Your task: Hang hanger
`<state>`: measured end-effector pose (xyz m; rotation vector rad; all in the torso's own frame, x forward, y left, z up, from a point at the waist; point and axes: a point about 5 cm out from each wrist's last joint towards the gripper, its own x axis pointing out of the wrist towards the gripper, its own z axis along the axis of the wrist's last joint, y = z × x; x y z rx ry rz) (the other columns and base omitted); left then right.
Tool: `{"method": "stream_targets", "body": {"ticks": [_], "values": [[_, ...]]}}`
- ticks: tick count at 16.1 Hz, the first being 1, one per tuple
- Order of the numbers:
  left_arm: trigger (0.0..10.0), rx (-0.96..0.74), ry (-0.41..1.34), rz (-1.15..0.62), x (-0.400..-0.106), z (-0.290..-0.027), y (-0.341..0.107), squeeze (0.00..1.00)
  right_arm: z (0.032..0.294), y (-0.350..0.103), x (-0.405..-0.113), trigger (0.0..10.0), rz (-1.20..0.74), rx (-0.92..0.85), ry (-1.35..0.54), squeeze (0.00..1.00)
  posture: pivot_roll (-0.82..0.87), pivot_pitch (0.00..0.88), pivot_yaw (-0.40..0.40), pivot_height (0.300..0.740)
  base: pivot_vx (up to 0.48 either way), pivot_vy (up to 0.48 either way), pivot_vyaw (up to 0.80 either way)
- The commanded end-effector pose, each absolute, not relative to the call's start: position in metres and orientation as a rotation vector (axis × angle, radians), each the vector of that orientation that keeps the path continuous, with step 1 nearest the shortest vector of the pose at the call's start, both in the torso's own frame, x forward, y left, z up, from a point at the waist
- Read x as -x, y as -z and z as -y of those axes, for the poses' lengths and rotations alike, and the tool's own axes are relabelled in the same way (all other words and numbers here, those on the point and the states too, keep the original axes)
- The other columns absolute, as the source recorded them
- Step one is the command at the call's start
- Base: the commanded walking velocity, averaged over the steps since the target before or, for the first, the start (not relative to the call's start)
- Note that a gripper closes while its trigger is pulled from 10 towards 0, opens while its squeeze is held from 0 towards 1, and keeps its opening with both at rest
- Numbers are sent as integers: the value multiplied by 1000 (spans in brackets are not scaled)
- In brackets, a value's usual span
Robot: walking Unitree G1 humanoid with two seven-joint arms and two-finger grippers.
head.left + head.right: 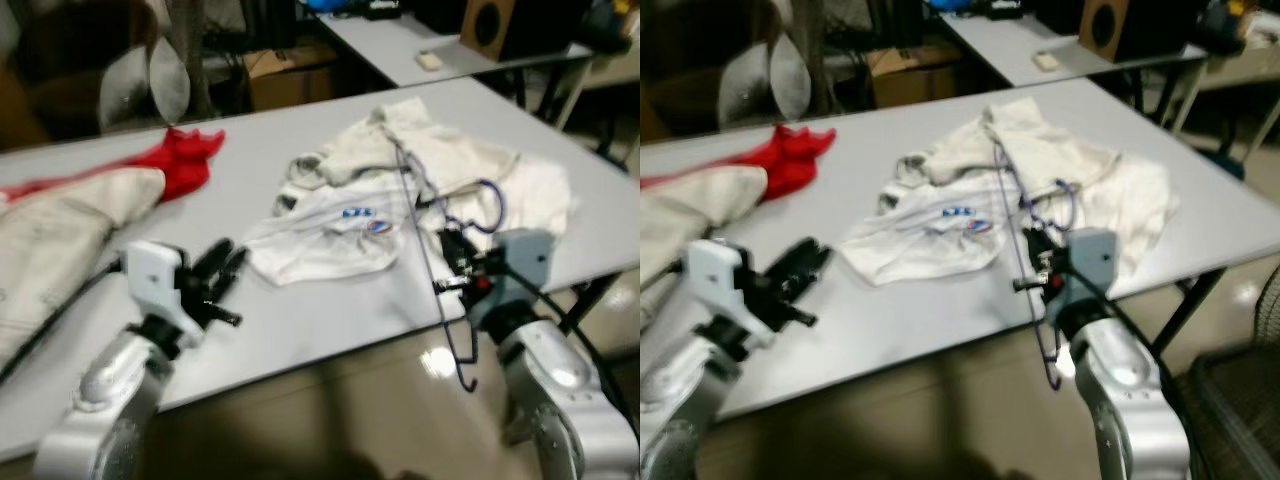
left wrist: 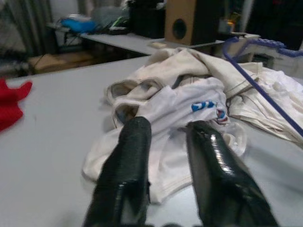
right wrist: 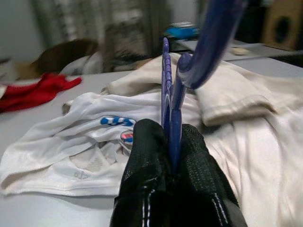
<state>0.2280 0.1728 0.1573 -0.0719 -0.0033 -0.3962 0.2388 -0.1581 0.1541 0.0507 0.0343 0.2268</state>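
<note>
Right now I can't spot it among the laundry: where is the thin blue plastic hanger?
The thin blue plastic hanger is clamped in the right gripper, at the grey table's near right edge, held up in front of the white shirts.

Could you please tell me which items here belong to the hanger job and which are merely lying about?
Belonging to the job:
- purple hanger, clamped in the right gripper
- left gripper, open, hovering over the table

Lying about:
- white shirts heaped on the table
- red cloth
- beige garment
- speaker on the far table
</note>
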Motion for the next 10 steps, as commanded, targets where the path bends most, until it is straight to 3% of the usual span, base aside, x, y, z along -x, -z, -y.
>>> {"method": "stream_targets", "body": {"ticks": [1, 6, 7, 8, 9, 10], "values": [[10000, 58, 378, 10, -231, -173, -159, 1000, 157, -161, -237, 10000, -11, -46, -230, 0, -127, 55, 87, 740, 0, -480, 0], [10000, 79, 340, -8, -237, -152, -146, 1000, 170, -173, -238, 10000, -3, 33, -260, 0, -177, 97, 64, 740, 0, -480, 0], [10000, 65, 308, -27, -240, -153, -142, 494, 170, -173, -239, 10000, -19, 57, -288, 0, -181, 106, 54, 740, 0, 0, 0], [10000, 71, 287, -40, -242, -154, -141, 282, 170, -172, -239, 10000, -36, 77, -312, 0, -184, 105, 50, 740, 0, 0, 0], [10000, 70, 282, -49, -245, -157, -140, 345, 169, -171, -239, 10000, -47, 88, -330, 0, -186, 106, 47, 740, 0, 0, 0], [10000, 47, 304, -59, -251, -162, -138, 1000, 164, -172, -242, 10000, -56, 98, -356, 0, -193, 106, 46, 740, 0, 0, 0]]}}
